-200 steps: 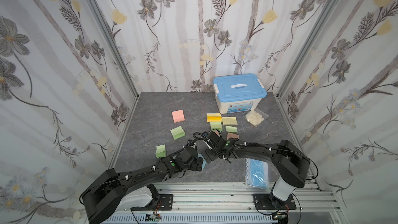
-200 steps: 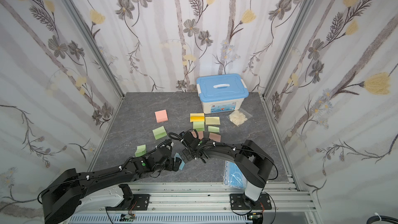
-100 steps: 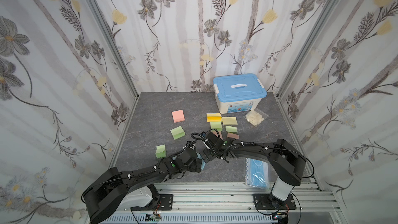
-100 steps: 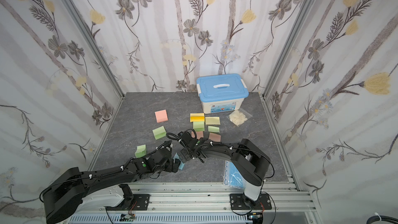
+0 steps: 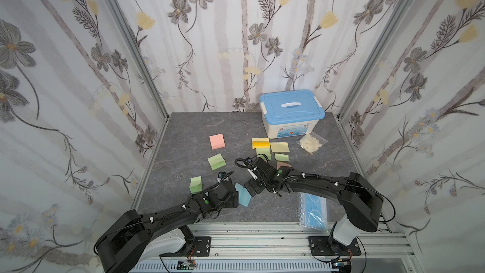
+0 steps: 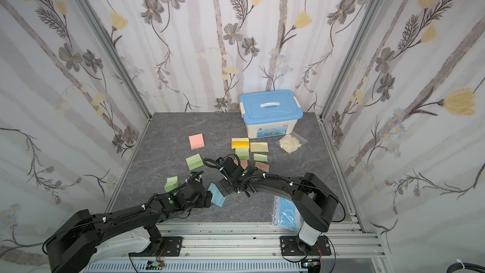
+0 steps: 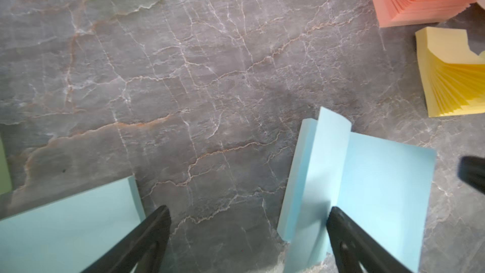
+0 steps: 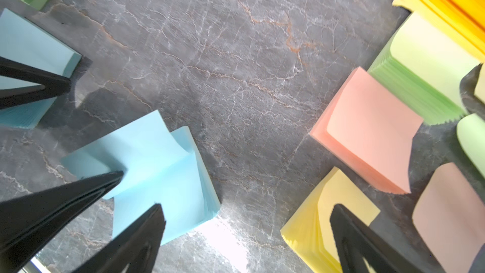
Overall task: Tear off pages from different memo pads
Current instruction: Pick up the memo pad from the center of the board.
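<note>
Grey marble worktop (image 5: 183,137), blue-lidded box (image 5: 291,110) at back. Memo pads (image 5: 217,141) scattered mid-worktop, loose pages (image 5: 279,147) lying right of them, near box. Blue pad (image 5: 242,197) at front, top sheet curled up, between left gripper (image 7: 246,211) and right gripper (image 8: 246,207). Both spread wide, grasping nothing.

My work cell from above: three walls in pale wallpaper, far wall (image 5: 236,35), left wall (image 5: 52,101) & right wall (image 5: 420,101), all printed w/ grey & yellow flowers on long stems over faint vertical stripes. Silver metal posts mark the far corners, left post (image 5: 131,48) & right post (image 5: 375,48). The cell floor is a dark grey stone-look tabletop (image 5: 189,132) w/ thin white & rust veins. Silver slotted rails (image 5: 262,235) run along the near edge. Light is soft & even, w/ one bright glare patch (image 8: 223,237) on the slab.
</note>
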You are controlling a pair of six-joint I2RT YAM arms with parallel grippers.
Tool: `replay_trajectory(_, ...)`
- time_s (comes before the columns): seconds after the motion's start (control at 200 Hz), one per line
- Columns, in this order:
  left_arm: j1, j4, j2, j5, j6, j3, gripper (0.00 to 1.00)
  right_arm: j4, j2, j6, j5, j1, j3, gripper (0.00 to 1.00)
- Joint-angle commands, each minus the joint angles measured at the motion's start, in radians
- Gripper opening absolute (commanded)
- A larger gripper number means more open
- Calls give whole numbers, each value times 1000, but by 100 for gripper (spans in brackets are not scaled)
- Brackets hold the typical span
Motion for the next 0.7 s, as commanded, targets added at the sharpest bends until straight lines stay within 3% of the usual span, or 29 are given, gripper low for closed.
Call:
replay_trajectory(0.0,6,-10,-18,-21,-25,-8,96,5,-27,-178,-29,0,9,95)
replay_trajectory(0.05,9,-9,-30,-21,-30,-15,96,41,-45,-279,-53,-4,-6,89)
replay_trajectory(0.135,13,-6,-55,-13,-34,-27,97,178,-105,-508,-162,-9,-86,56)
replay_trajectory(0.195,16,-5,-75,-8,-38,-35,97,309,-141,-667,-254,-16,-178,47)
replay_trajectory(0.26,19,-4,-94,-4,-43,-44,97,359,-138,-821,-332,-27,-211,47)
replay_trajectory(0.415,24,-5,-122,3,-45,-55,98,375,-29,-982,-378,-30,-164,46)
replay_trajectory(0.694,31,-63,-164,-28,-56,-41,98,505,85,-1060,-309,-27,-136,49)
